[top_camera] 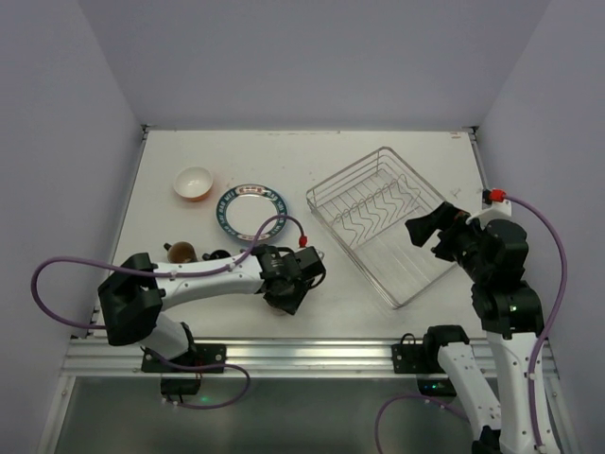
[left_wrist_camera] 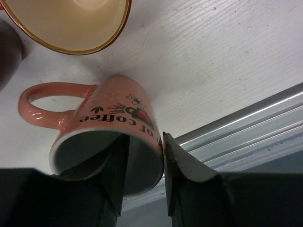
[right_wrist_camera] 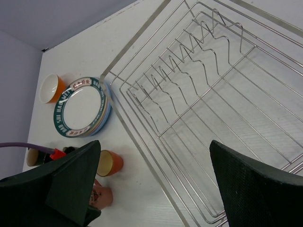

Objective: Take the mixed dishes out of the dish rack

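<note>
The dish rack point(top_camera: 378, 210) sits askew on the right half of the desk point(top_camera: 312, 156), with 1 corner close to the near edge. The right tool point(right_wrist_camera: 155, 144) hangs above the rack's near right side, its fingers spread wide and gripping nothing. A stack of plates point(top_camera: 250, 210) lies left of the rack and apart from it; the top 1 is white with a dark blue patterned rim. The orange bowl point(top_camera: 193, 183), white inside, stands between the stack and the far left corner. A salmon-pink mug point(left_wrist_camera: 109, 123) with black lettering rests by the near edge, left of the rack. The left tool point(left_wrist_camera: 145, 142) straddles the mug's wall, 1 finger inside and 1 outside. It is not clamped: a gap shows beside the inner finger. An orange mug point(right_wrist_camera: 111, 163) stands just beside the pink 1, and a brown mug point(top_camera: 180, 251) stands near the left edge.
</note>
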Robot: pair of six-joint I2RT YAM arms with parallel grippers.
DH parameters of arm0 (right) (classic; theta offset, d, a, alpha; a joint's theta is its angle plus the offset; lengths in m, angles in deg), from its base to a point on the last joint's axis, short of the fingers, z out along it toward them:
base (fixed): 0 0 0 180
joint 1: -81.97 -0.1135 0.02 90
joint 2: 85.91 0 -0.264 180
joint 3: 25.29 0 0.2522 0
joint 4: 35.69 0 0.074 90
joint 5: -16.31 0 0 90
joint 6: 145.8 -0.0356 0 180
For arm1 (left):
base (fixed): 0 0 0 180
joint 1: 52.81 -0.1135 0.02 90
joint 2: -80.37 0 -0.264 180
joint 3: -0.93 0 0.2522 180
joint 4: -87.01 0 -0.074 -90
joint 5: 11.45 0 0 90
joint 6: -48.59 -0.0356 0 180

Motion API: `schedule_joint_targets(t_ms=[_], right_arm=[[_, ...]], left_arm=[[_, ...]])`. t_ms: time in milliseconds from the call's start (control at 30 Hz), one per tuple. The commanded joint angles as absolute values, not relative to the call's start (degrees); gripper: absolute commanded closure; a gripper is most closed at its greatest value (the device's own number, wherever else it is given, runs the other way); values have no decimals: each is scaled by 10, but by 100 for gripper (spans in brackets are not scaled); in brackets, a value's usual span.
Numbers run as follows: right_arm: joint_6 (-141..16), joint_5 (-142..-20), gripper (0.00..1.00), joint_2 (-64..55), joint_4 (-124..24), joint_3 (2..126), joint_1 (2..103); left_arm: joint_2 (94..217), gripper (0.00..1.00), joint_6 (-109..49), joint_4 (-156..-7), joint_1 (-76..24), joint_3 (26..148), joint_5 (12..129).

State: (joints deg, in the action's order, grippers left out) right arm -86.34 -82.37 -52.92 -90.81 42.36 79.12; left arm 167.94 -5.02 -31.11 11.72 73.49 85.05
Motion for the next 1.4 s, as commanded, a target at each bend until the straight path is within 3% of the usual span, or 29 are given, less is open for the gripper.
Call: schedule_joint_targets(t_ms=[0, 33, 100, 133, 167, 333, 400, 533, 667, 1367], right_arm=[[-851, -827, 1, -529, -906, 433, 787], [-851, -825, 1, -528, -905, 433, 786], [-849, -824, 1, -526, -903, 431, 785], [-847, -827, 1, -523, -902, 431, 785], [-843, -828, 1, -522, -901, 431, 785], [-817, -812, 1, -512, -904, 447, 778], [-807, -786, 1, -519, -897, 445, 777], [-805, -768, 1, -527, -886, 430, 777], [-808, -745, 1, -512, -909, 447, 774], [-814, -782, 1, -503, -898, 438, 774]], left_arm=[[1674, 55, -55, -298, 120, 759, 882], [1665, 40, -53, -296, 120, 765, 893], [1628, 24, -48, -289, 120, 779, 932], [1612, 4, -51, -290, 120, 781, 940], [1598, 0, -53, -293, 120, 785, 952], [1523, 0, -84, -285, 117, 810, 992], [1491, 0, -102, -316, 73, 800, 1002], [1457, 0, -161, -441, 12, 735, 911], [1499, 0, -150, -442, 11, 721, 883], [1412, 0, -110, -372, 10, 671, 966]])
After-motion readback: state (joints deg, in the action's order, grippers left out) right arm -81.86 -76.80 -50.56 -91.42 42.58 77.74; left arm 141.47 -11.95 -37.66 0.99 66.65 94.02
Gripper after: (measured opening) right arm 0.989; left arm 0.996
